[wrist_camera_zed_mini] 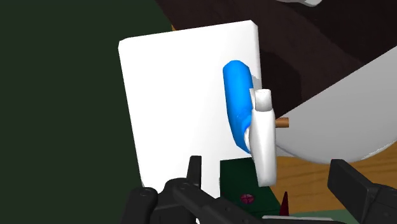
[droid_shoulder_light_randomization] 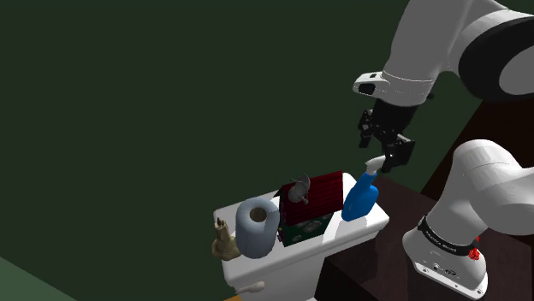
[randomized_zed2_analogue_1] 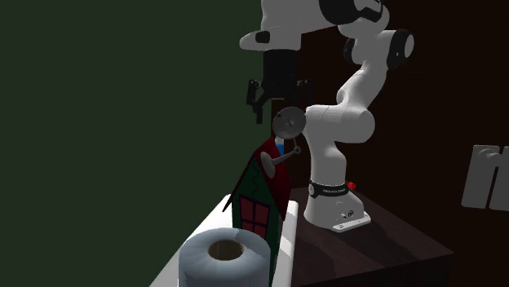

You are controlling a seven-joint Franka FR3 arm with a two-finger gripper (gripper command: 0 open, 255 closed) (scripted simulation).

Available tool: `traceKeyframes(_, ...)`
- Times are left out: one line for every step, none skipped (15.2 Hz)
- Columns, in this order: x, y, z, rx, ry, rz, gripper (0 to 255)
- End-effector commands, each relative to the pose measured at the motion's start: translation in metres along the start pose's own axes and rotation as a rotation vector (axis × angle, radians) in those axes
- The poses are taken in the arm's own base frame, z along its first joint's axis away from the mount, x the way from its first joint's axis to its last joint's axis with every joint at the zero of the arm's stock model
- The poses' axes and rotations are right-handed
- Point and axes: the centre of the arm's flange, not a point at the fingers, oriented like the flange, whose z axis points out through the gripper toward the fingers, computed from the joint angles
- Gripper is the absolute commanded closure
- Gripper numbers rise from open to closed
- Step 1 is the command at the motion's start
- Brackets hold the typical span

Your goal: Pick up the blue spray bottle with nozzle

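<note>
The blue spray bottle (droid_shoulder_light_randomization: 359,199) with a white nozzle (droid_shoulder_light_randomization: 374,162) stands upright at the end of a white toilet tank lid (droid_shoulder_light_randomization: 370,224) nearest the arm. My black gripper (droid_shoulder_light_randomization: 382,152) hangs just above the nozzle, open. In the wrist view the nozzle (wrist_camera_zed_mini: 262,137) and blue body (wrist_camera_zed_mini: 236,102) lie between the spread fingers (wrist_camera_zed_mini: 194,170), which do not touch them. From the second exterior view a sliver of the bottle (randomized_zed2_analogue_1: 280,147) peeks out behind the toy house, with the gripper (randomized_zed2_analogue_1: 277,104) over it.
A red-roofed green toy house (droid_shoulder_light_randomization: 312,198) with a grey disc stands right beside the bottle. Further along the lid are a toilet paper roll (droid_shoulder_light_randomization: 257,227) and a small tan figurine (droid_shoulder_light_randomization: 225,241). The dark wooden stand (droid_shoulder_light_randomization: 402,195) lies past the tank's end.
</note>
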Motion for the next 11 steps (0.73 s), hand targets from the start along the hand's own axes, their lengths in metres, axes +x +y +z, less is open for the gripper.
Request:
traceKeyframes(0.000,-0.002,0.011,0.001,0.000,-0.010,0)
traceKeyframes(0.000,-0.002,0.016,0.001,0.000,-0.010,0)
traceKeyframes(0.000,-0.002,0.021,0.001,0.000,-0.010,0)
traceKeyframes(0.000,-0.003,0.027,0.001,0.000,-0.010,0)
traceKeyframes(0.000,-0.003,0.030,0.001,0.000,-0.010,0)
traceKeyframes(0.000,-0.003,0.030,0.001,0.000,-0.010,0)
traceKeyframes(0.000,-0.003,0.030,0.001,0.000,-0.010,0)
traceKeyframes(0.000,-0.003,0.030,0.001,0.000,-0.010,255)
traceKeyframes(0.000,-0.003,0.029,0.001,0.000,-0.010,255)
traceKeyframes(0.000,-0.003,0.029,0.001,0.000,-0.010,255)
traceKeyframes(0.000,-0.003,0.029,0.001,0.000,-0.010,255)
